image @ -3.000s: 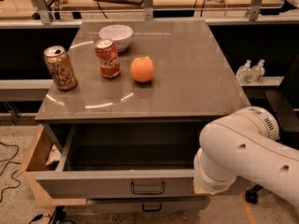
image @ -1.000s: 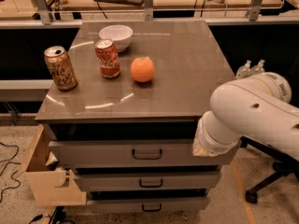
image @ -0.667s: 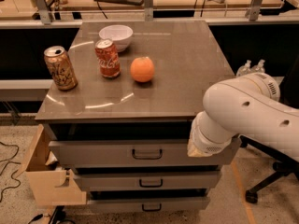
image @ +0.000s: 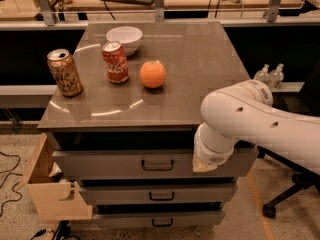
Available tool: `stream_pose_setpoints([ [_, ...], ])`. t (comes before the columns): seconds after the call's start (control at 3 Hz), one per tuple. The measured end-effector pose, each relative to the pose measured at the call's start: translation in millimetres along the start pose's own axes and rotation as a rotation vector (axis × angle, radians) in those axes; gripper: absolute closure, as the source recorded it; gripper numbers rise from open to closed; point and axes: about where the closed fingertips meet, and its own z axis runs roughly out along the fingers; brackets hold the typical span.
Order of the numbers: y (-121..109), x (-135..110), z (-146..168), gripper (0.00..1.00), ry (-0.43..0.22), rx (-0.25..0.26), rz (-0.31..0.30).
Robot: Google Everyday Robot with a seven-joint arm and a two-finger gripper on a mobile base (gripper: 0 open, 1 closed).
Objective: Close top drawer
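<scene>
The top drawer [image: 125,162] is the tallest grey front of the cabinet, with a small dark bar handle [image: 157,165]. It sits pushed in, its front about flush with the two shorter drawers below. My white arm [image: 240,119] reaches in from the right and bends down in front of the drawer's right end. The gripper is hidden behind the arm's wrist [image: 212,154], close to the drawer front.
On the grey cabinet top [image: 200,74] stand a gold can [image: 65,72], a red cola can [image: 115,62], an orange [image: 152,74] and a white bowl [image: 124,37]. A tan cardboard box [image: 47,194] sits at the cabinet's left. Two bottles [image: 269,76] and a chair base [image: 280,199] are at the right.
Three seconds ago the top drawer stood wide open; one second ago it was shut and it stays shut. The arm has since shifted slightly left across the drawer front.
</scene>
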Motion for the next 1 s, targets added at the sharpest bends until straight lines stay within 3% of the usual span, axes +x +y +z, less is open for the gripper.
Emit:
stream_pose_setpoints([
  [0.33,-11.8,3.5,11.7,1.0,0.016,-0.004,-0.002],
  [1.0,-10.4,5.7,13.9,1.0,0.015,0.004,0.005],
])
